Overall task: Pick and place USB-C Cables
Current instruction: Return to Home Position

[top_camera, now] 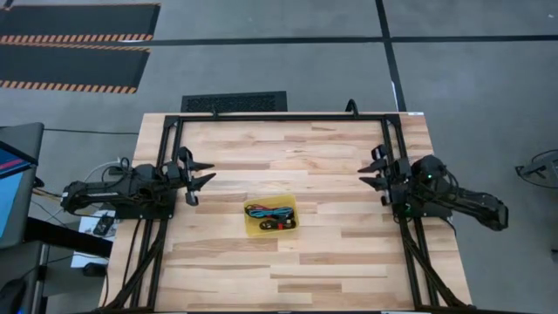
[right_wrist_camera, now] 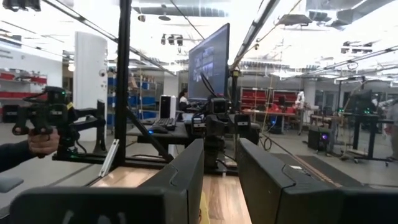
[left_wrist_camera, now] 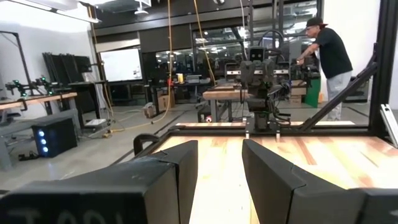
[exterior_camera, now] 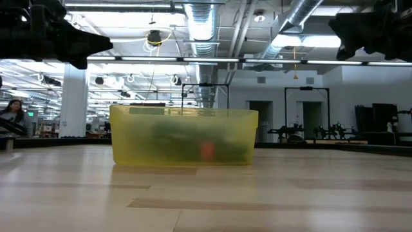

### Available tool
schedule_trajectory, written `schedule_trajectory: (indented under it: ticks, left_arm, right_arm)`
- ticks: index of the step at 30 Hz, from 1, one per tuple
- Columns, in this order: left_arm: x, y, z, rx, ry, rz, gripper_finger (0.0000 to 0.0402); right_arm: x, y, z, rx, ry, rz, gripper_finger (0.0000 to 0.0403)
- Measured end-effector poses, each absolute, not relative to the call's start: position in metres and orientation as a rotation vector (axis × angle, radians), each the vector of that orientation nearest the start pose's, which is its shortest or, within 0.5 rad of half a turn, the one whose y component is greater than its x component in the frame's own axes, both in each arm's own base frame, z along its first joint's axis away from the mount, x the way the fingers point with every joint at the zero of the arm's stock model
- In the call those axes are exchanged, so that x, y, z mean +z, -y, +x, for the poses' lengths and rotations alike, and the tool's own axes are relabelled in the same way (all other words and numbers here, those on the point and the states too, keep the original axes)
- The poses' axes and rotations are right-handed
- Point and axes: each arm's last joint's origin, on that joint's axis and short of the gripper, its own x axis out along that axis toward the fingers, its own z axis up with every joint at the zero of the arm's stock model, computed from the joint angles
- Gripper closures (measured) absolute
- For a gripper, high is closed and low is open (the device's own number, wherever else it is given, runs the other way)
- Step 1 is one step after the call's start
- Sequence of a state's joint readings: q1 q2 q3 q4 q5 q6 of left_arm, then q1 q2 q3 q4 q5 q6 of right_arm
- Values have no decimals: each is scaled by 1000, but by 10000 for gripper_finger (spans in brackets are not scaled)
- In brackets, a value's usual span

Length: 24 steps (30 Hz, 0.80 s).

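Observation:
A small yellow tray (top_camera: 291,206) stands in the middle of the wooden table. Cable bundles lie in it: a teal one (top_camera: 260,210) and a dark one with red (top_camera: 281,224) show, and the others cannot be told apart. In the low view they are a dark and red blur (exterior_camera: 193,148) behind the tray's wall (exterior_camera: 135,129). My left gripper (top_camera: 207,173) is open and empty at the table's left side, raised above it. My right gripper (top_camera: 364,174) is open and empty at the right side. Both point toward the table's middle.
A black frame (top_camera: 279,116) runs along the table's far edge and down both sides. In the left wrist view a person (left_wrist_camera: 326,56) stands beyond the table. In the right wrist view a hand (right_wrist_camera: 38,142) holds a dark device. Bare wood lies around the tray.

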<state>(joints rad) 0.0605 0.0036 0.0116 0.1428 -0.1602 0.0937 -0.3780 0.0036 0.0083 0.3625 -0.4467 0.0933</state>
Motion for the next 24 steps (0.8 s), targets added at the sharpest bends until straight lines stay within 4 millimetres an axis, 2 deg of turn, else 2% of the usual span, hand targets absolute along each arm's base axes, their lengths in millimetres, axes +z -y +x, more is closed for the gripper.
schedule_trajectory:
  ticks: [17, 24]
  left_arm:
    - [180, -10, 95, 220, 137, 85, 285]
    - [179, -10, 96, 220, 123, 82, 291]
  right_arm:
    - [200, 21, 86, 77, 338, -53, 281]
    - [195, 23, 88, 51, 288, -27, 281]
